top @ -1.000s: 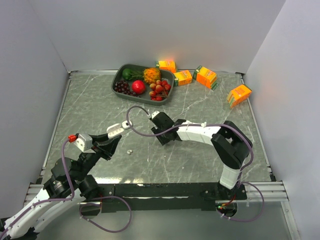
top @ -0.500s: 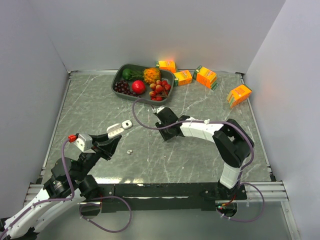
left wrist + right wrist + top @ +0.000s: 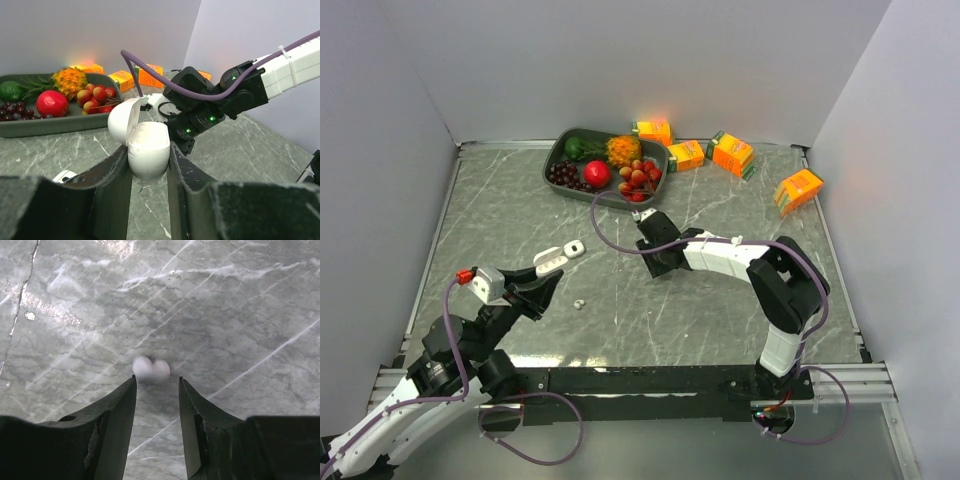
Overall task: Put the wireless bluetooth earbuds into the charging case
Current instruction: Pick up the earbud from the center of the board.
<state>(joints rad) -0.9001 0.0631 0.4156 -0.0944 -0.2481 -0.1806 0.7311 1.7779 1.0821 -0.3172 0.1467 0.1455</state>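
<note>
My left gripper point(image 3: 560, 260) is shut on an open white charging case point(image 3: 148, 148), its lid point(image 3: 122, 120) tipped back to the left. The case point(image 3: 573, 247) is held well above the table. My right gripper point(image 3: 157, 382) is open and points down at the table. One small white earbud with two rounded ends lies, blurred, just past its fingertips. In the top view the right gripper point(image 3: 661, 263) is right of the case and hides that earbud. Another tiny white earbud point(image 3: 580, 302) lies on the table near the left gripper.
A dark tray point(image 3: 557, 155) of fruit stands at the back. Orange juice cartons point(image 3: 732, 153) lie behind and right of it, one point(image 3: 797, 190) near the right wall. A white object point(image 3: 64, 176) shows partly beside my left finger. The right arm's purple cable point(image 3: 165, 82) loops above the case.
My right gripper has moved right and towards the back, away from the left gripper and nearer the tray. The left gripper and the case have stayed still.
</note>
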